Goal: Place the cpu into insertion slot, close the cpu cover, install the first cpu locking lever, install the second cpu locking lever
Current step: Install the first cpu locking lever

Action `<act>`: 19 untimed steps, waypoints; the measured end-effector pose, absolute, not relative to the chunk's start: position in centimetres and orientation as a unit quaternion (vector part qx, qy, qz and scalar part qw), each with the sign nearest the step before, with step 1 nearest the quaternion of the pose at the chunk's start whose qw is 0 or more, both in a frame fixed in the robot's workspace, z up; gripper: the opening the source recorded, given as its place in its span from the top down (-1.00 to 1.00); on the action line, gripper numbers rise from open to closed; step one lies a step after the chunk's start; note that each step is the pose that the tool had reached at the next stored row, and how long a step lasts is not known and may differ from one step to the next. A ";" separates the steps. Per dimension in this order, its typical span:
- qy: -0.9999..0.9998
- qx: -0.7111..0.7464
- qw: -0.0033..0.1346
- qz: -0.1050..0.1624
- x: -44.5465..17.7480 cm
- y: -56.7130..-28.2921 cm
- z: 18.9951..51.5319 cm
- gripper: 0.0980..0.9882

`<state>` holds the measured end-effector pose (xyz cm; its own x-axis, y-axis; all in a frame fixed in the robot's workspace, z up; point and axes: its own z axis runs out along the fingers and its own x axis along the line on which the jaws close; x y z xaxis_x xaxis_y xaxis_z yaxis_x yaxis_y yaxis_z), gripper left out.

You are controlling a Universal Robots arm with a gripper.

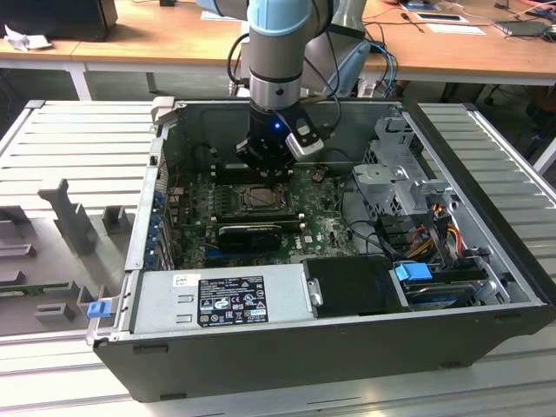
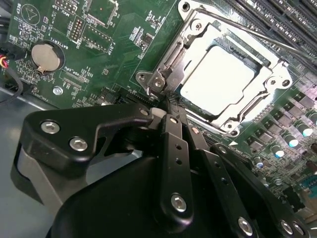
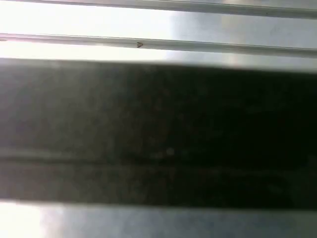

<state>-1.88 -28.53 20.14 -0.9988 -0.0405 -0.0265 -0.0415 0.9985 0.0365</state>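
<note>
In the second wrist view the cpu [image 2: 218, 79] lies flat with its silver face up, seated in the socket. The cpu cover [image 2: 237, 39] is down around it as a shiny metal frame. A thin silver locking lever [image 2: 171, 57] runs along the cover's side. My gripper [image 2: 171, 106] has its black fingers [image 2: 173, 144] pressed together, shut, with the tips at the socket corner by the lever's hinge end. In the exterior view the gripper [image 1: 265, 169] hangs just above the insertion slot [image 1: 259, 198] inside the open computer case.
A black graphics card [image 1: 250, 233] lies just in front of the socket, and the power supply [image 1: 221, 300] fills the case's front. The drive cage [image 1: 395, 178] and cables [image 1: 434, 230] crowd the exterior view's right. A coin battery [image 2: 45, 57] and memory slots [image 2: 277, 20] flank the socket.
</note>
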 end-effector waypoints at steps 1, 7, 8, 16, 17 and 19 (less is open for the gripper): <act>0.999 -0.020 0.013 0.021 -1.9 -28.5 20.1 0.98; 0.999 -0.020 0.014 0.031 -1.8 -28.5 20.2 0.98; 0.999 -0.020 0.014 0.031 -1.8 -28.5 20.4 0.98; 0.999 -0.020 0.013 0.030 -1.8 -28.5 22.1 0.98; 0.999 -0.020 0.013 0.030 -1.9 -28.6 22.1 0.98; 0.999 -0.020 0.013 0.030 -1.9 -28.7 22.1 0.98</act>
<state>-1.85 -28.74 22.10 -0.9988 -0.0397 -0.0277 -0.0413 0.9974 0.0595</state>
